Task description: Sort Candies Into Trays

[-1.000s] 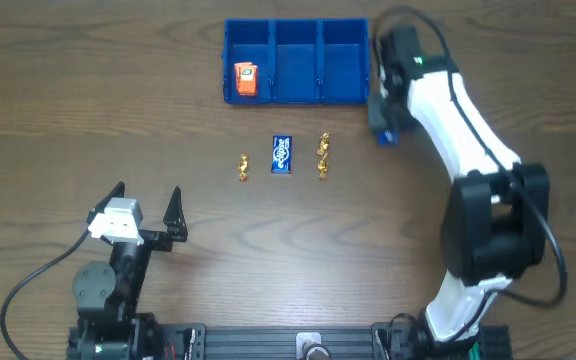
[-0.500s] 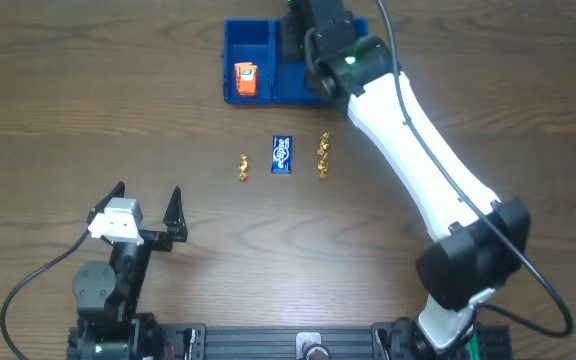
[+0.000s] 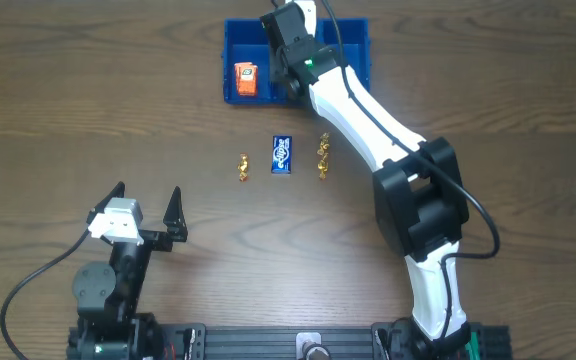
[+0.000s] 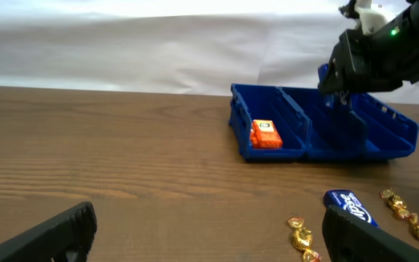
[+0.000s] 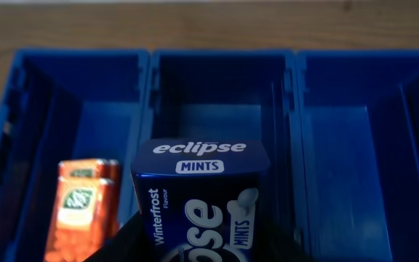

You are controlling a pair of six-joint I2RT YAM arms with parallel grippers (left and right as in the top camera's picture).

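Note:
A blue three-compartment tray (image 3: 230,60) stands at the back of the table. An orange candy box (image 3: 245,80) lies in its left compartment. My right gripper (image 3: 286,25) hangs over the tray, shut on a dark blue mint tin (image 5: 202,196) held upright, roughly in line with the middle compartment (image 5: 217,109). On the table in front lie a blue candy packet (image 3: 282,154), a gold candy (image 3: 245,166) to its left and gold candies (image 3: 323,155) to its right. My left gripper (image 3: 148,200) rests open near the front left, far from them.
The tray's right compartment (image 5: 348,145) holds nothing visible. Bare wooden table (image 3: 488,120) surrounds the candies. The right arm (image 3: 368,110) slants across the table just right of the gold candies. A white wall backs the table in the left wrist view.
The right arm has swung left with the mint tin, from beside the tray's right end to over the tray's left and middle compartments. The left arm has stayed still.

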